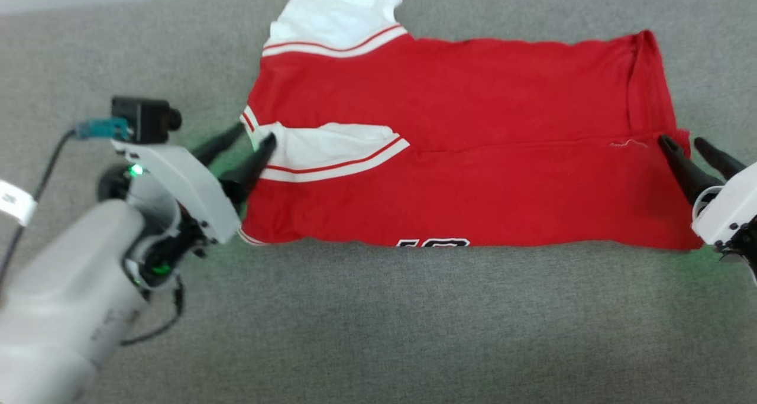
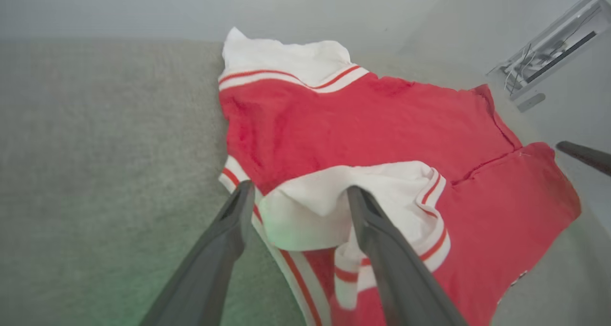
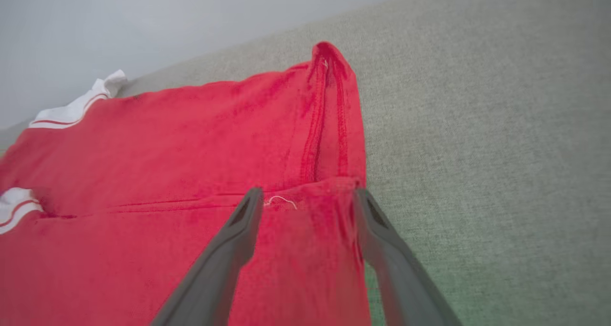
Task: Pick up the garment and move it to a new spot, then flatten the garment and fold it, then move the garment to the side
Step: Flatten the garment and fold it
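The garment [image 1: 461, 155] lies flat on the grey surface, red, with its near part folded up to the middle. One white sleeve [image 1: 337, 13] sticks out at the far left, and another [image 1: 331, 149] lies on top at the fold. Part of the black number [image 1: 433, 242] peeks out at the front edge. My left gripper [image 1: 255, 133] stands open at the garment's left edge, its fingers straddling the folded sleeve [image 2: 334, 206]. My right gripper [image 1: 680, 139] stands open at the right edge, over the hem corner [image 3: 310, 206]. Neither holds cloth.
A grey textured surface [image 1: 378, 321] spreads around the garment, with wide room at the front. A pale wall runs along the back. In the left wrist view, a white fixture with cables [image 2: 549, 49] sits at the top right.
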Motion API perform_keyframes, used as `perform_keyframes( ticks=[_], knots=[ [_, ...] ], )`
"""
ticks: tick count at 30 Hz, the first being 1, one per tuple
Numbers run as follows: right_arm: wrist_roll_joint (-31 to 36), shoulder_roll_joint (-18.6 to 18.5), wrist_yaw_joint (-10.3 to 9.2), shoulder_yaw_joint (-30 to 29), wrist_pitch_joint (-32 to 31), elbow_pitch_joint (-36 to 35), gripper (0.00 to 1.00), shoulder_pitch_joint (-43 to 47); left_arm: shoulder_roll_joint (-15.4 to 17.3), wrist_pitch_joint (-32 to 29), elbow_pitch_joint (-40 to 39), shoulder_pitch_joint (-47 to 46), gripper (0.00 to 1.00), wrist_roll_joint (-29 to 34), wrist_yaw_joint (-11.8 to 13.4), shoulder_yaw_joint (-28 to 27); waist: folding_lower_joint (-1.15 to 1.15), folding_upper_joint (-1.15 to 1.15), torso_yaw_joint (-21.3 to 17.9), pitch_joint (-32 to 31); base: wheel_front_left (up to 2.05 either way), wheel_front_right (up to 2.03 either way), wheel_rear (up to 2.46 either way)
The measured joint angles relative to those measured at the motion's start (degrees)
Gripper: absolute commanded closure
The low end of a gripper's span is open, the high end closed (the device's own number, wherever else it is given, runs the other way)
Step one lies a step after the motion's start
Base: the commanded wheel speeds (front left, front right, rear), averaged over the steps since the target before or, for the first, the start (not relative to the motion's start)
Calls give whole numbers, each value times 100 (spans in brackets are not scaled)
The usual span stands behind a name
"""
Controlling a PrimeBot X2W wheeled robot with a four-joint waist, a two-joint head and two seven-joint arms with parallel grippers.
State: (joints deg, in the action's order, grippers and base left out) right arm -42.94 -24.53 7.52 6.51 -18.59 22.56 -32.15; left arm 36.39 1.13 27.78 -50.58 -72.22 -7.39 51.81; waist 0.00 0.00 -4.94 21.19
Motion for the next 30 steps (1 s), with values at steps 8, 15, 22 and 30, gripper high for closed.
perform_keyframes(
  ticks=[8, 15, 22, 30],
  knots=[
    [-255, -238, -1, -129, 145, -194, 0, 158, 559, -1144, -35, -701, 0, 258, 0, 546, 0, 0, 19, -416, 0, 0, 0],
    [-285, -269, 0, -207, 42, -410, 0, 348, 884, -3557, -661, -770, 0, -434, 461, 1003, 0, 0, 58, -635, 0, 0, 0],
    [-276, -171, 0, -199, -18, -655, 0, 379, 850, -4170, -1078, -550, 0, -1102, 911, 968, 0, 0, -46, -529, 0, 0, 0],
    [-255, -121, -1, -237, -44, -781, 0, 358, 732, -4280, -594, -444, 0, -1250, 1022, 985, 0, 0, -224, -309, 0, 0, 0]
  ],
)
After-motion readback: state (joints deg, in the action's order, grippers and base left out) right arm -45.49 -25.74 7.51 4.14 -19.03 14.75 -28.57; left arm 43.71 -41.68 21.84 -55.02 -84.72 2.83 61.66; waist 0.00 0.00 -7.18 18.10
